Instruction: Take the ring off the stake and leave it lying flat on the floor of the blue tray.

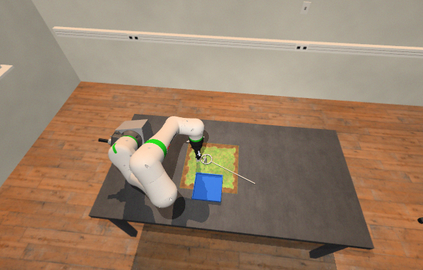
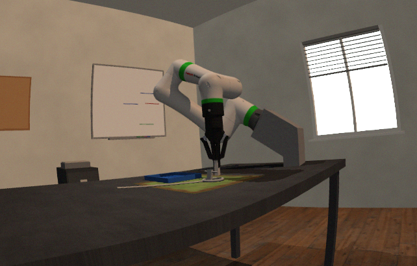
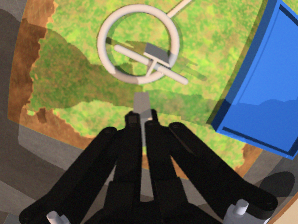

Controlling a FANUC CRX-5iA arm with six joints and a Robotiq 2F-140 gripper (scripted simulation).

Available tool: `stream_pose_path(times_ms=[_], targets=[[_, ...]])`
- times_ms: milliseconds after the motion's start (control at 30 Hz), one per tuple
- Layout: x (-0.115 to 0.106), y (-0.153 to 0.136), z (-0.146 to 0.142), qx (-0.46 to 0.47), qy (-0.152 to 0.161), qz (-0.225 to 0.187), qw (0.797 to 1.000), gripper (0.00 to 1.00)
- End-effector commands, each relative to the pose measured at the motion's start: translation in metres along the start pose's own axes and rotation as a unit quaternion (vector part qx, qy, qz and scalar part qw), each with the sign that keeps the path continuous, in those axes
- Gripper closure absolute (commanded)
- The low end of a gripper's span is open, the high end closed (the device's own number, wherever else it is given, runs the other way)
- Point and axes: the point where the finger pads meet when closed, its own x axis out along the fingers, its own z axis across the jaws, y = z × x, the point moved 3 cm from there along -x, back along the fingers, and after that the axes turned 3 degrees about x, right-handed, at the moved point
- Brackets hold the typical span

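My tool point(image 3: 141, 106) hangs straight down over the green mat point(image 3: 80, 76), fingers nearly closed. Whether they pinch anything I judge from the wrist view: the tips close on an upright grey tab at the near edge of the ring point(image 3: 109, 26), so though the ring lies on the mat around the short stake point(image 3: 158, 51), I take it that I hold it by that tab.

The ring has a long thin handle point(image 1: 236, 174) that runs out across the mat and onto the worktop point(image 1: 307, 174). It lies flat, yet a plain top-down pinch can hold the ring: an upright tab of it stands up between my fingers. I hold the tool upright so that any lift goes along the stake and not sideways against it.

The tray point(image 1: 207, 188) sits just beside the ring, on the mat's near corner, its floor bare. That closeness keeps the carry short, but the long handle will likely overhang the tray wall, and the ring could come to rest tilted on the rim. The ring is not yet off the stake.
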Motion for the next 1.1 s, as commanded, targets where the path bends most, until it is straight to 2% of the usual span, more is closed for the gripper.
stream_pose_path(times_ms=[0,1067], targets=[[-0.0006,0.0006,-0.0001,0.0,0.0,0.001,1.0,0.9],[0.0068,0.0002,0.0,0.0,0.0,0.001,1.0,0.9]])
